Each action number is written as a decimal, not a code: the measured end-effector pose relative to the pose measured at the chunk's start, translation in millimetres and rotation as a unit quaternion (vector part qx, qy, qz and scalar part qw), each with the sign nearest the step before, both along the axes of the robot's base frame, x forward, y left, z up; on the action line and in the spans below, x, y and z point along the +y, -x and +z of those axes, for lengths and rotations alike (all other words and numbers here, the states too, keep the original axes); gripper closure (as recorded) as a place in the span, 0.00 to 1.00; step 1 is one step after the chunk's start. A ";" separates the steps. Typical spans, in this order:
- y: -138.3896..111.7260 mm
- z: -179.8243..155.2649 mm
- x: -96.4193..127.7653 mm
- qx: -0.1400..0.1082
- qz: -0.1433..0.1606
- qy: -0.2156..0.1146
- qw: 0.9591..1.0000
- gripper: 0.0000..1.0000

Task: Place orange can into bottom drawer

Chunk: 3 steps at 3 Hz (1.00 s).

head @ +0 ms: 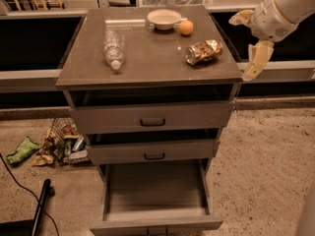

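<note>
The orange can [204,51] lies on its side on the cabinet top, near the right front corner, silver end facing left. My gripper [249,38] hangs just off the cabinet's right edge, a short way right of the can, open and empty. One finger [258,59] points down and the other [240,17] points left. The bottom drawer [155,187] is pulled out wide and nothing lies in it; its front with the small dark handle [157,229] sits at the lower edge of the view.
On the cabinet top lie a clear plastic bottle [113,49], a white bowl [164,18] and a round orange fruit [186,27]. The top drawer [152,117] and middle drawer [154,151] stand slightly ajar. Litter [54,144] and a black cable [42,205] lie on the floor at left.
</note>
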State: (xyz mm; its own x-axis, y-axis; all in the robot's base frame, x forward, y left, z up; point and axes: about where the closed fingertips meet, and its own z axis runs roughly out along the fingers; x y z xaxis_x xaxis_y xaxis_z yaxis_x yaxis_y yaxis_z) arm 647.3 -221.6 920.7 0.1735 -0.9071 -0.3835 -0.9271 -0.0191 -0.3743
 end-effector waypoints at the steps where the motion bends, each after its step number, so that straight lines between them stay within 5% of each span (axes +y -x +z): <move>1: -24.2 -6.2 9.5 -0.016 0.004 -0.021 1.000 0.00; 3: -42.0 -14.4 20.4 -0.033 0.005 -0.040 0.999 0.00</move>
